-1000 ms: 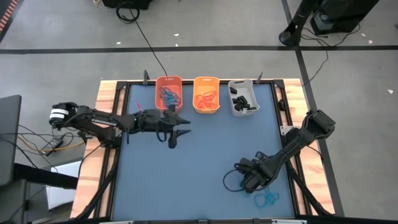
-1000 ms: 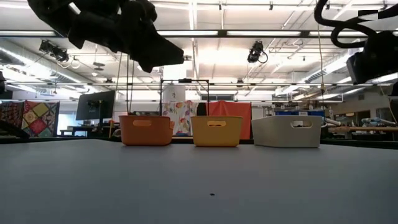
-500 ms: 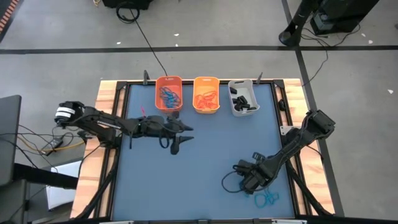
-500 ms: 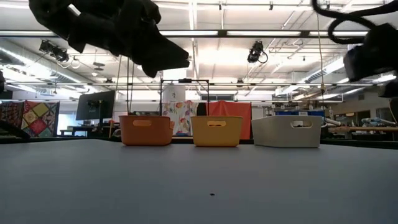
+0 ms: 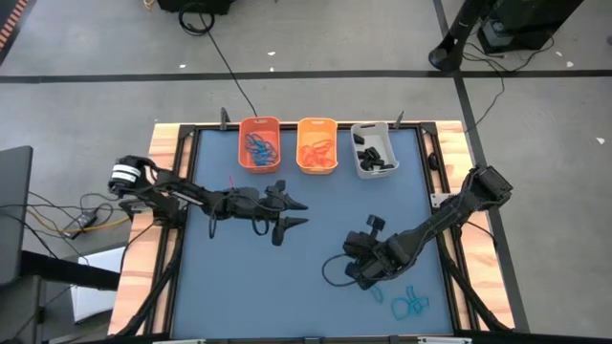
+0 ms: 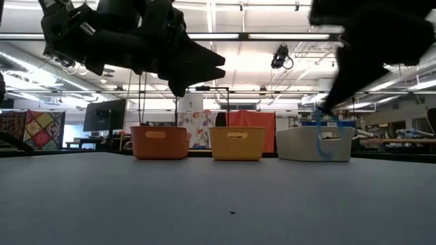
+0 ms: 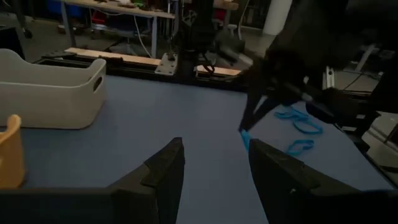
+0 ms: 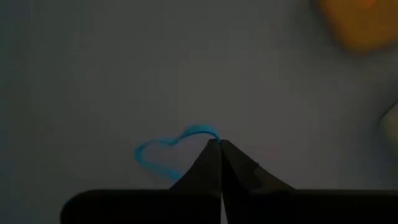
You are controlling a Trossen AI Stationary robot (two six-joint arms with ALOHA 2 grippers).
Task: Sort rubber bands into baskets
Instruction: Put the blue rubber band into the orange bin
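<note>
High view first: your right gripper [image 5: 356,270] has moved inward from the table's near-right part over the last second and now sits nearer the middle, and the thin blue rubber band loop it went for is no longer flat beside it. That reads as a pick made, with the carry to a bin next. More thin blue loops [image 5: 409,304] lie on the matte blue table top [image 5: 229,287] just to its right, toward the near edge. Your left gripper [image 5: 287,212] has swung away from the baskets toward the centre, fingers spread and holding nothing.

At the far edge stand three small rectangular plastic bins: the orange basket [image 5: 241,143] with blue bands, the yellow-orange basket [image 5: 300,145] with orange ones, the light grey-white basket [image 5: 359,161] with chunky black ones — so the blue loop belongs in the orange one, by my reading.

Low view: a limp blue band [image 6: 321,139] dangles from the right arm's dark tip, clear of the table.

Left wrist view: both dark fingers [image 7: 163,171] stand apart.

Right wrist view: the tips are pinched together on the blue band [image 8: 163,152] — soft, floppy, easily slipped.
</note>
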